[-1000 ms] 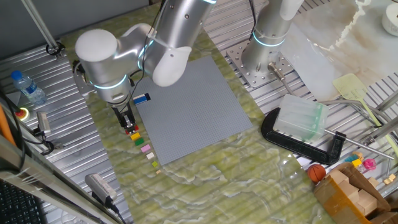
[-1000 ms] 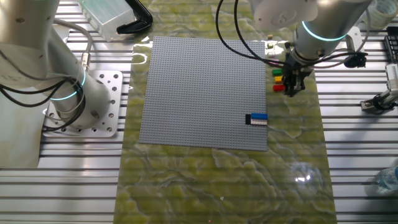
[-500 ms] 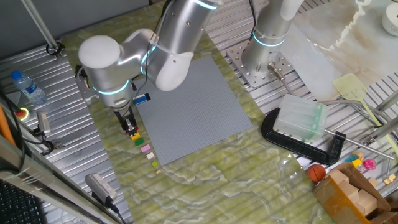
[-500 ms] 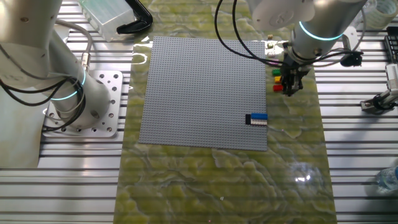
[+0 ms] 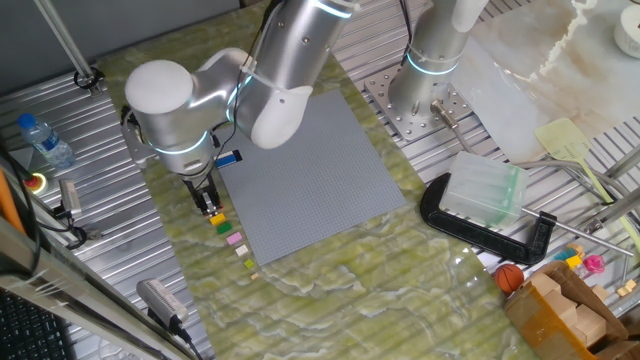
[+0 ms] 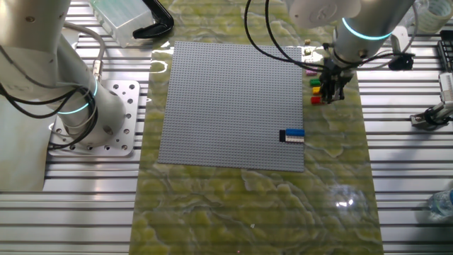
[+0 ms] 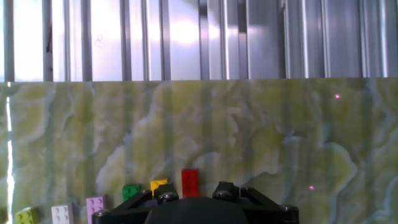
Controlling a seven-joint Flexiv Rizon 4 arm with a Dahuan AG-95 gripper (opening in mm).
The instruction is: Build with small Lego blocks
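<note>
Arm edging slightly up-frame; fingers (image 6: pixel 330 94) hovering over red brick (image 6: pixel 316 100) in loose row beside baseplate (image 6: pixel 233 106), right of frame, likely lining up pick. Fingers slightly open.

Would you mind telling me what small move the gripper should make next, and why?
Probably a short straight descent. The gripper hangs just above the red brick at the end of the loose row beside the grey baseplate, and nothing shows between its fingers; they are slightly open.
</note>
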